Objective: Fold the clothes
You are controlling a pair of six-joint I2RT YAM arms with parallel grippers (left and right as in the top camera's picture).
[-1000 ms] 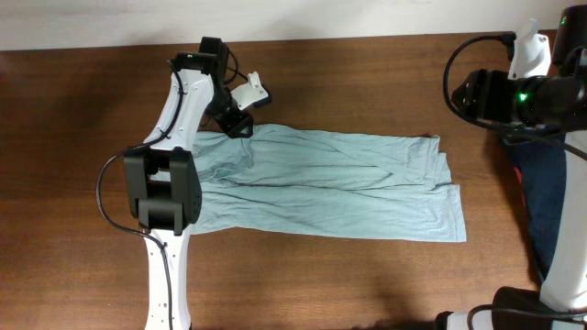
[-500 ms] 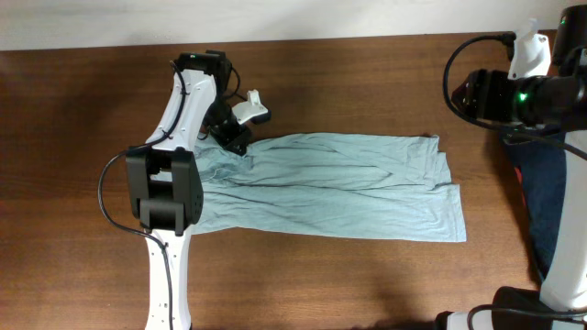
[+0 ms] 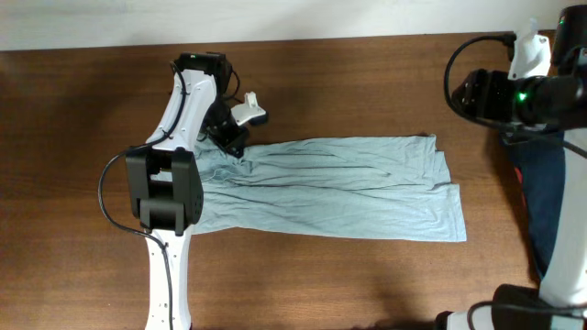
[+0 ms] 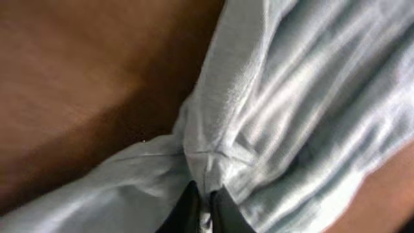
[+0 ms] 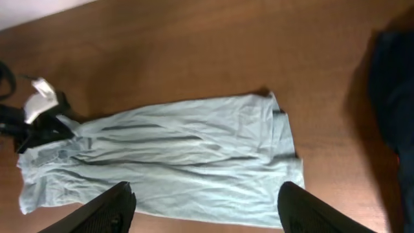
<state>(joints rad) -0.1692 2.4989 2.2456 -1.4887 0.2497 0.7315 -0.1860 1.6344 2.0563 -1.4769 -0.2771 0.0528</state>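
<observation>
Brown wooden table (image 3: 348, 284), T-shirt (image 3: 348, 188), pale strip (image 3: 92, 23) beyond

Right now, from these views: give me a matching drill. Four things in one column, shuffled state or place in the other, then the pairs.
Things:
1. left gripper
2. right gripper
3. T-shirt
4. navy garment

State or place:
A. open, up off the cloth, holding nothing
B. at the right edge, beside the right arm
C. shut on a pinch of pale fabric
D. laid out in a long wrinkled band

Pairs: 1-C, 2-A, 3-D, 4-B
</observation>
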